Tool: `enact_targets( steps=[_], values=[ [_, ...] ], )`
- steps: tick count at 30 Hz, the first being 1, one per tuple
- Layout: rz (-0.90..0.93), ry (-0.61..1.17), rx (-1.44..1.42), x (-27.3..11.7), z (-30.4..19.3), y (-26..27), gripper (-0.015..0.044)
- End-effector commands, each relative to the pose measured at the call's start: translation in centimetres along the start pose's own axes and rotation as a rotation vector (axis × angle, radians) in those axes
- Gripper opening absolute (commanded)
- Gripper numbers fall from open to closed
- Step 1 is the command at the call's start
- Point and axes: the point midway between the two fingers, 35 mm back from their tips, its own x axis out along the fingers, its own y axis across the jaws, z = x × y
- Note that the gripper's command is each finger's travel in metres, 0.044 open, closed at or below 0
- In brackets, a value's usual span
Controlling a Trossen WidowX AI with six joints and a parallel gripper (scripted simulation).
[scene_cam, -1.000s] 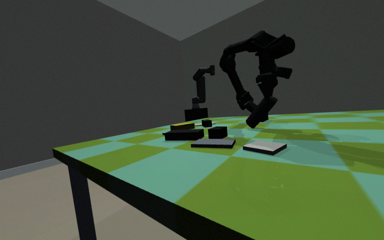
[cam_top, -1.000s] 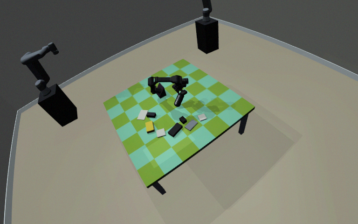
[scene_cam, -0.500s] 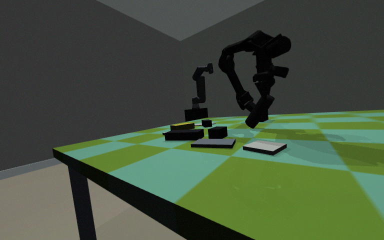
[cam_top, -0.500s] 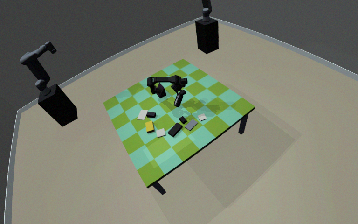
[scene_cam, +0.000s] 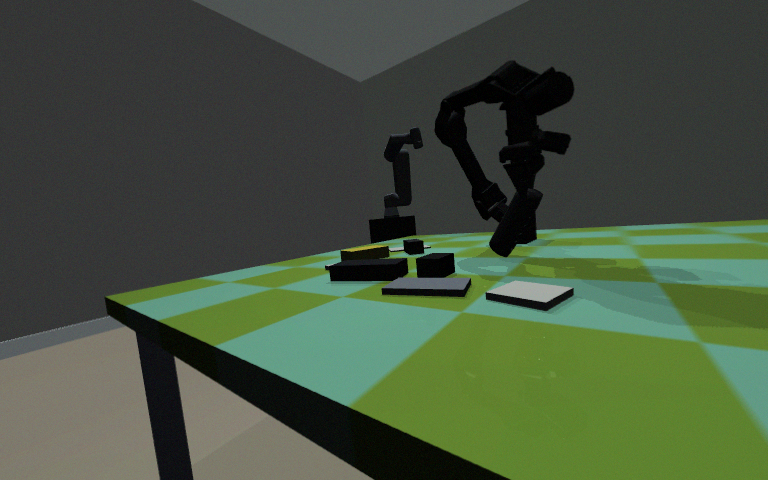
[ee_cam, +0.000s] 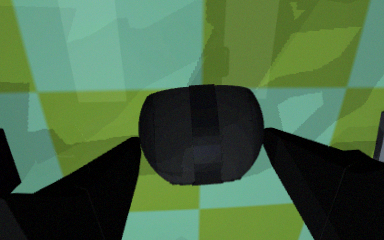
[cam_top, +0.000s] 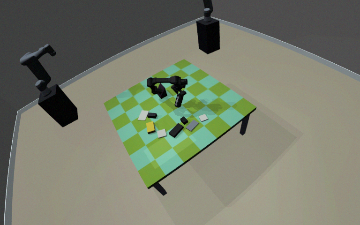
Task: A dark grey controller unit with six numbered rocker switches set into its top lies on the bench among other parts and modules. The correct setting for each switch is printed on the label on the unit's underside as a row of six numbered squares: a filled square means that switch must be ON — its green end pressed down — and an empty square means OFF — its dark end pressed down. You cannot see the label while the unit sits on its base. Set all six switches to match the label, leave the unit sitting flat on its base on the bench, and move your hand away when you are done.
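The dark grey controller unit (cam_top: 178,101) (scene_cam: 508,232) (ee_cam: 202,120) is off the bench, steeply tilted between the fingers of my gripper (cam_top: 181,93) (scene_cam: 525,196) (ee_cam: 202,140). The gripper is shut on the unit, one fingertip on each side in the wrist view. In the top view a row of small light marks shows along the unit's long face, too small to read. The wrist view shows a rounded dark end and side with no switches or label squares readable. The switch settings and the label pattern cannot be told from these frames.
Near the unit on the chequered bench (cam_top: 169,157) (scene_cam: 283,339) lie a small black block (cam_top: 183,120) (scene_cam: 435,264), a long black block (cam_top: 176,130) (scene_cam: 368,270), a grey plate (cam_top: 192,125) (scene_cam: 425,285), a white plate (cam_top: 203,117) (scene_cam: 529,293) and a yellow block (cam_top: 150,126) (scene_cam: 365,253).
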Motion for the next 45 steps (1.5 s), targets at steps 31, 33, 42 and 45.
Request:
enact_targets(
  steps=[31, 33, 42, 45],
  values=[
    [-0.003, 0.008, -0.003, -0.5, -3.1, -0.1, 0.0336],
    [-0.003, 0.008, -0.003, -0.6, -3.3, -0.1, 0.0336],
    [-0.003, 0.008, -0.003, -0.6, -3.9, -0.1, 0.0336],
    [-0.002, 0.008, -0.003, -0.6, -4.1, -0.1, 0.0336]
  ],
)
